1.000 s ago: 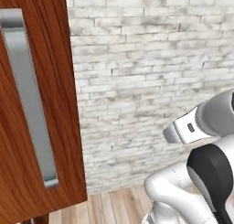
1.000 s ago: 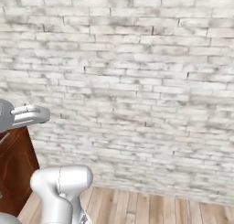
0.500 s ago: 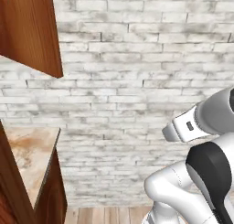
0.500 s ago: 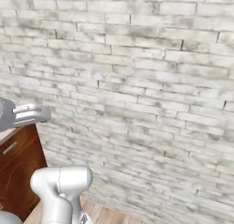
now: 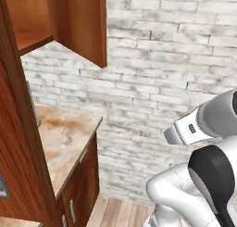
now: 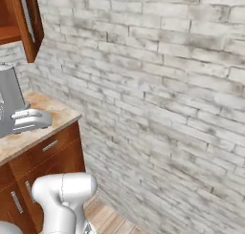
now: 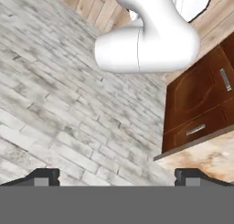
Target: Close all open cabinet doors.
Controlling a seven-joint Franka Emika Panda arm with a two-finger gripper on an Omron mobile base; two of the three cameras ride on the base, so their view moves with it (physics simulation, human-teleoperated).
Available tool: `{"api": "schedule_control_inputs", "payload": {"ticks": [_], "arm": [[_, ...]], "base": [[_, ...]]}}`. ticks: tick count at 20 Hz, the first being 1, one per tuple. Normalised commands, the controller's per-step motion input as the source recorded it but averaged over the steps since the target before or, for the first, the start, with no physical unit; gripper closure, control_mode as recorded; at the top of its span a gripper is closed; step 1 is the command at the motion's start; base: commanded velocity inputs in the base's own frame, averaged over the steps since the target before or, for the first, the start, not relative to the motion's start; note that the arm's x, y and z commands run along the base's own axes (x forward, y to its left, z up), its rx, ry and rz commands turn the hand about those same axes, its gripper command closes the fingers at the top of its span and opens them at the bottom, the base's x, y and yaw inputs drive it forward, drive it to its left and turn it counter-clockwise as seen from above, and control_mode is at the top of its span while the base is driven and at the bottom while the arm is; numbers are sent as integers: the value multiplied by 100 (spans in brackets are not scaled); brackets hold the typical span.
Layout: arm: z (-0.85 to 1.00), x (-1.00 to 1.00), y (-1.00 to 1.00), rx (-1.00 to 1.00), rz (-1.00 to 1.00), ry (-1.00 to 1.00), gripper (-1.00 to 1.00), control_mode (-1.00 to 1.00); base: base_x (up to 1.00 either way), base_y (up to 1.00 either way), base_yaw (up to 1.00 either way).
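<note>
We see the pincer [image 7: 117, 175] spread wide, gripping nothing, touching nothing. An open cabinet door [image 5: 85, 22] juts out up left above the counter [image 5: 65, 133], another door [image 6: 28, 18] likewise

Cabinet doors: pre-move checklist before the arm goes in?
1. Open cabinet door in sight: ok, it swings out from the upper cabinet over the counter.
2. Its bar handle visible: ok, in the right base view.
3. Gripper jaws open and empty: ok.
4. Gripper aimed at the door: not ok, the hand view faces the brick wall and the drawer.
5. Other wall-cabinet doors closed: cannot tell.
</note>
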Motion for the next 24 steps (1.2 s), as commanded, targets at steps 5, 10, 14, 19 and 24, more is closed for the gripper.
{"api": "schedule_control_inputs", "payload": {"ticks": [5, 10, 14, 19, 24], "arm": [[0, 0, 0, 0, 0, 0, -100, 100], [0, 0, 0, 0, 0, 0, -100, 100], [0, 0, 0, 0, 0, 0, -100, 100], [0, 0, 0, 0, 0, 0, -100, 100], [0, 0, 0, 0, 0, 0, -100, 100]], "base": [[38, 21, 48], [42, 18, 48], [48, 13, 48], [43, 12, 49], [48, 1, 45]]}}
